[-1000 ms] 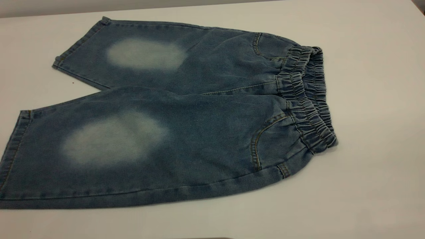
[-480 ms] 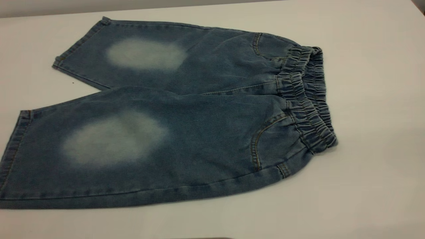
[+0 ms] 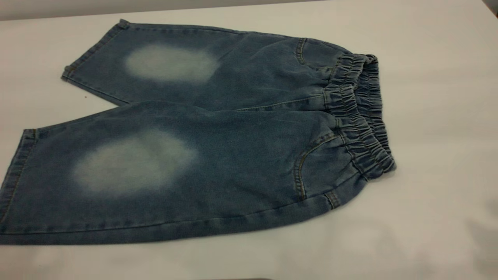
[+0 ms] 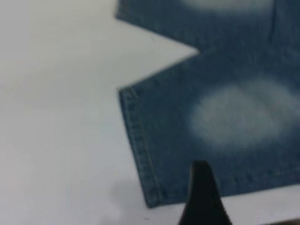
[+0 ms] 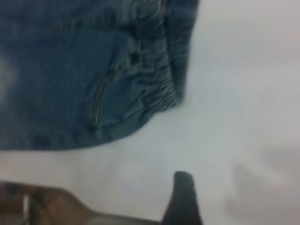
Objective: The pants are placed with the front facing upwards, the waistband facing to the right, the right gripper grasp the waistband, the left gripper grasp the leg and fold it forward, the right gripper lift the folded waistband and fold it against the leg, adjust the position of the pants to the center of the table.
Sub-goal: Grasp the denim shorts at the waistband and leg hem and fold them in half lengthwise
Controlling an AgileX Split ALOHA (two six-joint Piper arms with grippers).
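Pants (image 3: 218, 155) flat on desk (image 3: 435, 116); my left fingers (image 4: 202, 197) over leg hem, right fingers (image 5: 183, 197) off the waistband (image 3: 358, 116); can't tell either grip.

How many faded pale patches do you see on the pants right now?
2. One faded patch sits on the far leg of the pants, the other patch on the near leg. Both lie toward the hem end, away from the waistband. The underside is hidden.
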